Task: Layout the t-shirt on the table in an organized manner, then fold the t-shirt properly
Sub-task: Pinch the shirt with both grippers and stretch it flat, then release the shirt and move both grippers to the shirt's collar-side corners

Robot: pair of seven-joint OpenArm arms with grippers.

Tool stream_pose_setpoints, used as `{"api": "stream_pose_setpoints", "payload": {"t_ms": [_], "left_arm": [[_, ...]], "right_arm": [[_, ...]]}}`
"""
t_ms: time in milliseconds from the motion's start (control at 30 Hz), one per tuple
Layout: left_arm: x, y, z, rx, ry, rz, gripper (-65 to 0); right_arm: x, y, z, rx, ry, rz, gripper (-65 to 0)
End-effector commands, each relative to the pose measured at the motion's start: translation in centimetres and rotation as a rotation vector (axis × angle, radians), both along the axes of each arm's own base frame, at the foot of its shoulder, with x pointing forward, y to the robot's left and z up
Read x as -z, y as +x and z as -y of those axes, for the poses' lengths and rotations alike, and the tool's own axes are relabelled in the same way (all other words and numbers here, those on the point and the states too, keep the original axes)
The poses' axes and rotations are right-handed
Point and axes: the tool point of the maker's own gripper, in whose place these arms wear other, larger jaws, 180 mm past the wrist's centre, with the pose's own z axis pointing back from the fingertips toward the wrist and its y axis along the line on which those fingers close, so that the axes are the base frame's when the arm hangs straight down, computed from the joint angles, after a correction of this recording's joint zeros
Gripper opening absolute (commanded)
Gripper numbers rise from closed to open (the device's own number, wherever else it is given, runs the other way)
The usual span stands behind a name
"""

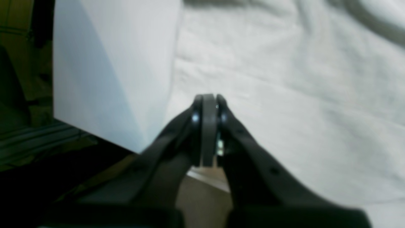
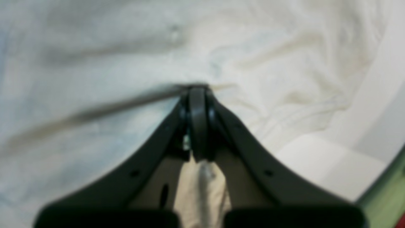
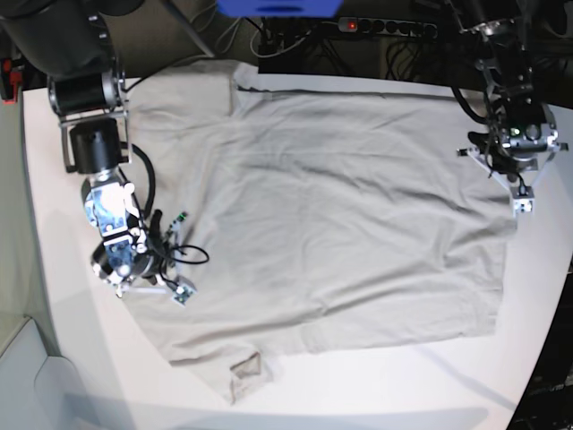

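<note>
Shirt (image 3: 331,215) is spread flat across the middle of the table (image 3: 54,358) in the base view, covering most of it from upper left to lower right. Fabric mostly smooth with light wrinkles. One sleeve lies at the upper left near the table's far edge, the other at the bottom centre, its tip creased.

Right gripper (image 3: 183,294) sits at frame left in the base view, down on the shirt's left edge. Right wrist view: jaws pressed together at the tips (image 2: 197,91), and a bunched strip of shirt (image 2: 95,63) runs up between the fingers behind the tips, so it's pinching cloth. A taut fold line runs left from the tips across the fabric.

Left gripper (image 3: 522,204) is at frame right in the base view, at the shirt's right edge. Left wrist view: jaws pressed together (image 1: 208,99) over the shirt (image 1: 284,95), right by its edge where white table (image 1: 110,63) shows at left. A pale sliver shows between the fingers low down, but it's blurry, can't tell whether cloth is actually pinched.

Both wrist views are soft-focus.
</note>
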Motion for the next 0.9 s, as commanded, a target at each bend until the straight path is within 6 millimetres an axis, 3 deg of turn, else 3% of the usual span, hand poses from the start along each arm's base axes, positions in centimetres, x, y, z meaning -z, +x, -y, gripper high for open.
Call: {"api": "stream_pose_setpoints", "payload": {"t_ms": [0, 233, 400, 500, 600, 767, 867], "left_arm": [[-1.1, 0.6, -0.6, 0.001, 0.026, 0.031, -64.9], [-1.1, 0.5, -0.5, 0.001, 0.027, 0.032, -64.9], [-2.3, 1.3, -0.5, 0.003, 0.033, 0.073, -64.9], [-5.4, 2.8, -2.0, -0.058, 0.046, 0.183, -64.9], [-6.7, 4.8, -3.4, -0.136, 0.011, 0.254, -64.9], [-5.5, 9.4, -4.6, -0.178, -0.084, 0.236, -64.9], [-4.4, 12.3, -4.5, -0.17, -0.134, 0.233, -64.9]], "right_arm": [[1.9, -1.5, 1.1, 0.008, -0.04, -0.09, -65.0], [1.6, 1.3, 1.9, 0.083, 0.025, -0.043, -65.0], [-1.4, 4.2, 3.0, 0.104, 0.008, 0.027, -65.0], [-3.9, 5.1, 4.0, 0.11, -0.051, 0.073, -65.0], [-6.1, 5.0, 3.8, 0.085, -0.09, 0.147, -65.0], [-10.3, 4.3, 1.8, 0.037, -0.122, 0.288, -65.0], [-11.7, 3.2, 1.2, 0.027, -0.142, 0.327, -65.0]]}}
